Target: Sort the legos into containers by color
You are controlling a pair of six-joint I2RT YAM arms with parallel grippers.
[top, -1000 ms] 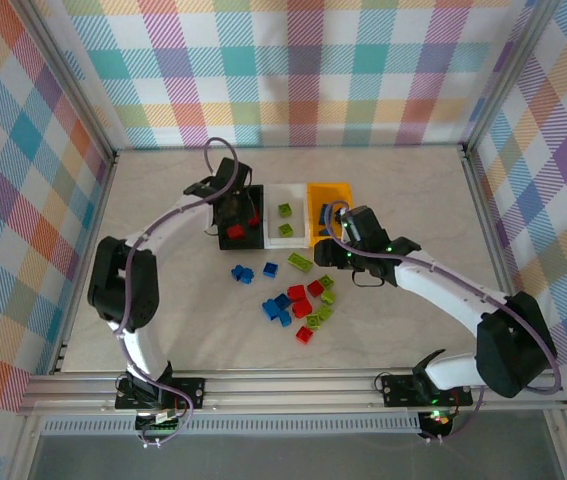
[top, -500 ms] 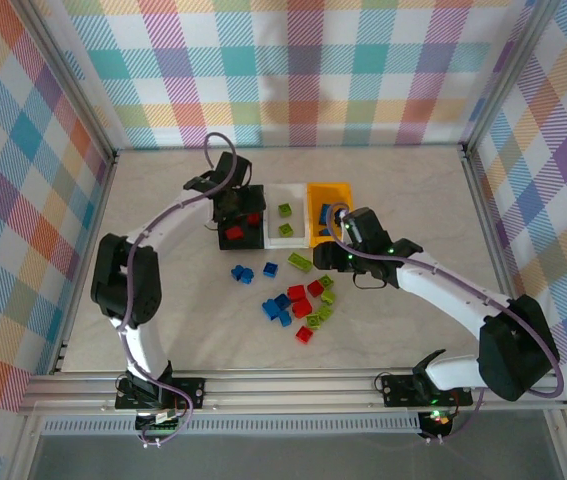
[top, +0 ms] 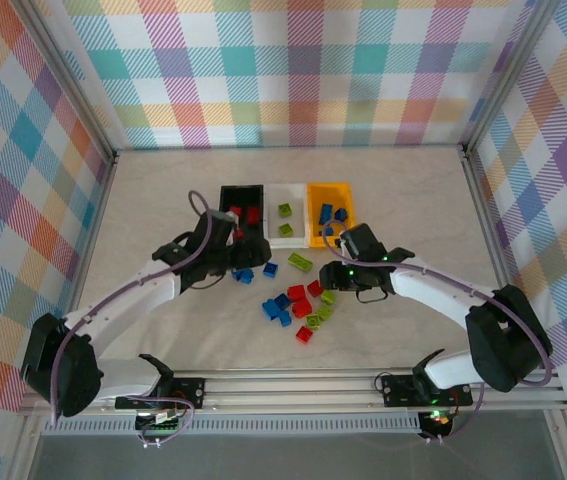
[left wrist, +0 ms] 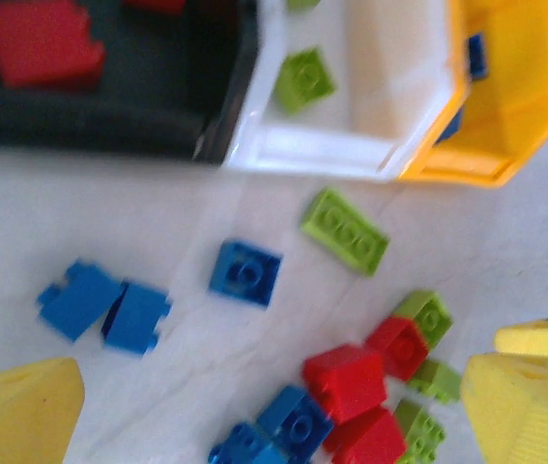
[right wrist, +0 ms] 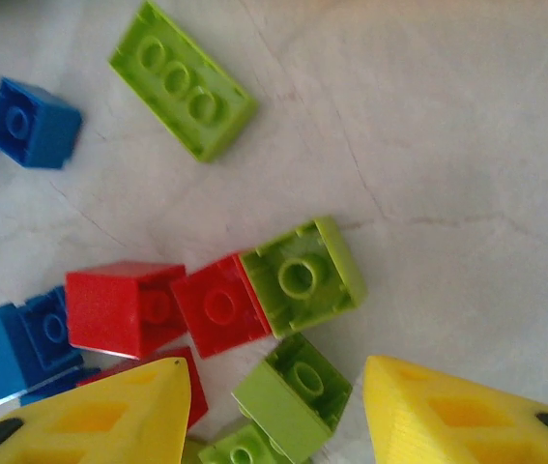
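Checked pastel walls (top: 303,70) close in a pale marbled desk (top: 423,190), where three bins stand touching in a row. The black bin (top: 241,188) on the left holds red bricks (left wrist: 37,43). The white bin (top: 275,195) in the middle holds two lime bricks (top: 285,210), and the orange-yellow bin (top: 318,192) on the right holds a few blue bricks (top: 326,212).

Loose pieces lie just in front of the bins: a blue pair (left wrist: 104,307) side by side, a single blue brick (left wrist: 245,273), a long lime plate (left wrist: 344,230), and a mixed heap (top: 301,305) of red, blue and lime nearer the arms. In the top view the left wrist covers the near end of the black bin.

The left jaws stand wide apart with nothing between them, and the blue pair lies nearest one yellow finger (left wrist: 22,411). The right jaws are partly open over the heap's right side, with fingers (right wrist: 100,420) on either side of a tilted lime brick (right wrist: 293,387). Whether either finger touches it I cannot tell. A red pair (right wrist: 124,309) and a square lime brick (right wrist: 302,275) lie just beyond it.
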